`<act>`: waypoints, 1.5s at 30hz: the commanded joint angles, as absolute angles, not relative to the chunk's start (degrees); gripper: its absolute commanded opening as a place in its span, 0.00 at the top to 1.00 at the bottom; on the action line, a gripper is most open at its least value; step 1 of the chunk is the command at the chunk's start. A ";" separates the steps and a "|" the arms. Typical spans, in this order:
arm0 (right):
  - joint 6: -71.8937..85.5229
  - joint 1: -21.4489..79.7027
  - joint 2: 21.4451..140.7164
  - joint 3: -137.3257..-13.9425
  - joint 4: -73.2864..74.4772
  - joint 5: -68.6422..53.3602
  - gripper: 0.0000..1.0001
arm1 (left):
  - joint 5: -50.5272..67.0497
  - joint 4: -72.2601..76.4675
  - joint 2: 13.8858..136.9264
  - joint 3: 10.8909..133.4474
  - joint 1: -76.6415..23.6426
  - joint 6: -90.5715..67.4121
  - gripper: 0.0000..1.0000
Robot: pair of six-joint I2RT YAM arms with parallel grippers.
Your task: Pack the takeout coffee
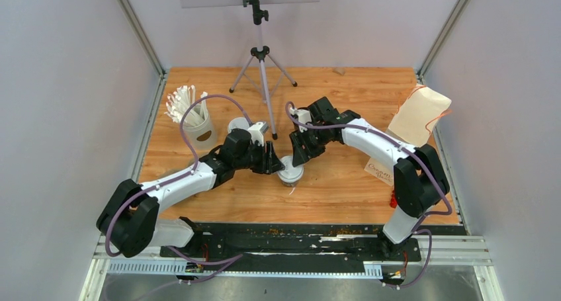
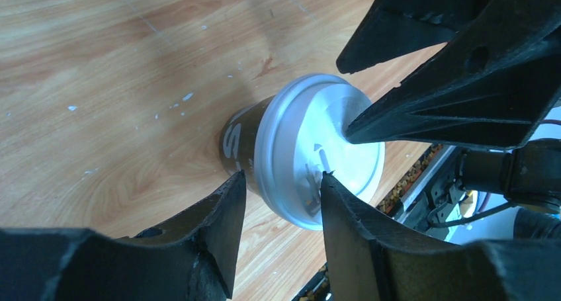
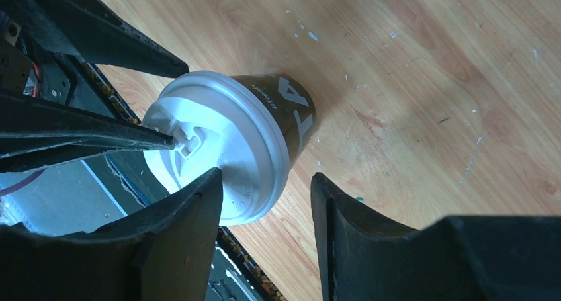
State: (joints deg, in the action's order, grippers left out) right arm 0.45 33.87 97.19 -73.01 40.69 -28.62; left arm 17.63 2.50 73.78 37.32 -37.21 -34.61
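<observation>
- The coffee cup [image 1: 290, 173] is standing upright on the table [image 1: 344, 188]. Its long axis is running straight up and its white lid [image 2: 317, 149] is facing the ceiling. Pale lettering is running along its dark side.
- It is sitting mid-table, toward the near edge, right between the two pincers.
- The left pincer [image 2: 283, 180] is straddling the lid's rim, with one finger on the lid top and the other beside the cup wall. I cannot tell whether it is squeezing.
- The right pincer [image 3: 264, 178] is reaching in from the opposite side and is released. One finger is lying over the lid and the other is standing clear of the cup wall.
- A tall white cup [image 1: 198, 132] at the far left is holding a bunch of white straws [image 1: 180, 102].
- A second white lid [image 1: 238, 124] is sitting just behind the left arm, and what is under it is hidden.
- A pale paper bag [image 1: 419, 114] is standing upright at the far right, its contents not showing.
</observation>
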 commanded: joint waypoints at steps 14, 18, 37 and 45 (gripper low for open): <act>4.11 34.21 90.52 -74.98 42.19 -28.10 0.56 | 18.07 3.52 76.09 39.51 -37.64 -31.73 0.57; 4.38 34.88 90.78 -74.62 41.49 -28.83 0.59 | 17.85 3.43 76.17 39.45 -37.67 -31.57 0.57; 4.09 34.94 94.13 -70.77 39.48 -27.51 0.70 | 17.32 3.50 77.34 38.24 -37.71 -31.21 0.61; 3.73 34.84 94.31 -68.47 38.40 -26.39 0.74 | 16.74 2.46 77.51 38.12 -37.71 -29.93 0.62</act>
State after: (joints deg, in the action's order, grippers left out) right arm 3.62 34.57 93.54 -70.78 40.21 -27.79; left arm 18.94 4.71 76.31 38.44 -37.43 -33.34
